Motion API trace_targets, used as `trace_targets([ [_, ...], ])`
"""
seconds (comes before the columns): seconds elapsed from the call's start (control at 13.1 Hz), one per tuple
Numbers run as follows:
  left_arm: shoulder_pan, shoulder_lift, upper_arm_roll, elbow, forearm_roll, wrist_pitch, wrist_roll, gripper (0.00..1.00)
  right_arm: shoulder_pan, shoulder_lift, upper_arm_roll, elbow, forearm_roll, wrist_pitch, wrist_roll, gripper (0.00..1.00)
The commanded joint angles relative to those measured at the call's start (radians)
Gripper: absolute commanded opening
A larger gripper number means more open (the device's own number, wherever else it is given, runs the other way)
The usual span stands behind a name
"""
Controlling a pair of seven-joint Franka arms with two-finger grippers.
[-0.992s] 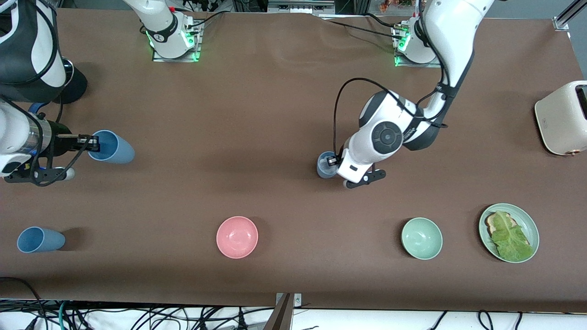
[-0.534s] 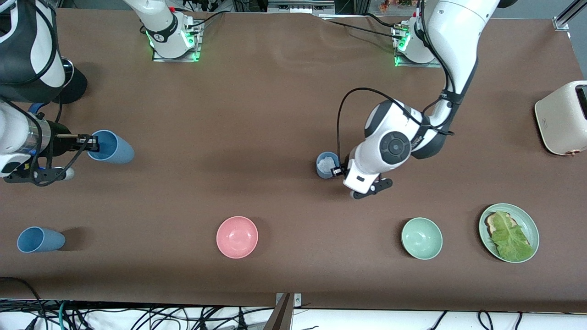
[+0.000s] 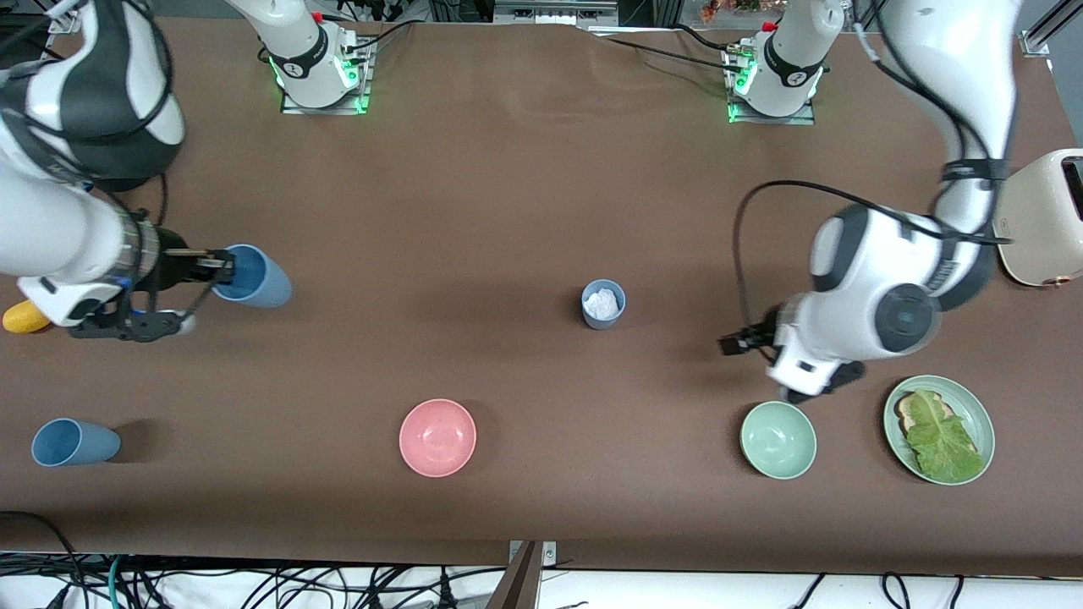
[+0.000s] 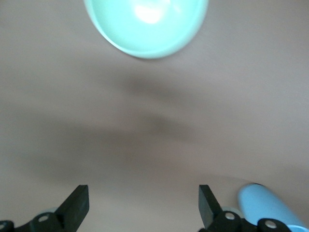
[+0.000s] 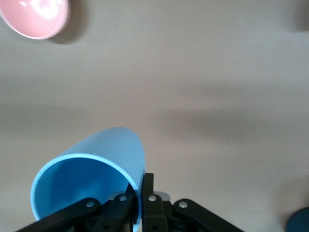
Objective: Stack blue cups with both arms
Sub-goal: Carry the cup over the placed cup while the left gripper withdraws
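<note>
Left end effector [image 3: 734,344] hangs over bare counter [image 3: 508,194] just by the pale-green bowl [image 3: 778,440], its fingers [image 4: 77,205] spread wide with nothing between them. Over at the right arm's end, the right end effector [image 3: 222,265] is clamped on the rim of a blue cup [image 3: 254,277], carried tipped on its side with the mouth facing the wrist; the right wrist view shows the fingers pinching that rim, one inside and one outside. A second blue cup [image 3: 603,304] stands upright near the middle of the counter, something white and crumpled inside it, well apart from both arms. A third blue cup [image 3: 72,442] sits close to the front camera at the right arm's end. The pink bowl [image 3: 437,437] sits nearer the front camera than the middle cup. Beside the pale-green bowl, a green plate [image 3: 980,414] carries a lettuce leaf on toast, and a cream toaster [image 3: 1036,216] stands at the left arm's end.
</note>
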Motion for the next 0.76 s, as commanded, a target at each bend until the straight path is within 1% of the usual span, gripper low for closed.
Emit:
trace_targets([
  [0.0,0.093,0.001,-0.015,-0.006,0.072,-0.027,0.196,1.00,0.112,0.108,0.000,0.149,0.016,-0.010,0.164,0.00],
  [0.08,0.094,-0.002,-0.014,-0.003,0.086,-0.064,0.220,1.00,0.150,0.141,0.000,0.182,0.018,-0.002,0.225,0.00],
  [0.15,0.119,-0.002,-0.015,0.001,0.109,-0.081,0.238,1.00,0.192,0.168,0.000,0.211,0.031,0.021,0.288,0.00],
  [0.31,0.131,-0.019,-0.012,0.002,0.134,-0.087,0.290,1.00,0.262,0.201,0.000,0.228,0.099,0.109,0.429,0.00],
  [0.46,0.165,-0.054,-0.014,0.003,0.135,-0.114,0.310,1.00,0.342,0.214,-0.003,0.229,0.105,0.176,0.529,0.00],
  [0.69,0.214,-0.119,-0.014,0.006,0.134,-0.155,0.427,1.00,0.425,0.230,-0.003,0.236,0.105,0.246,0.634,0.00],
])
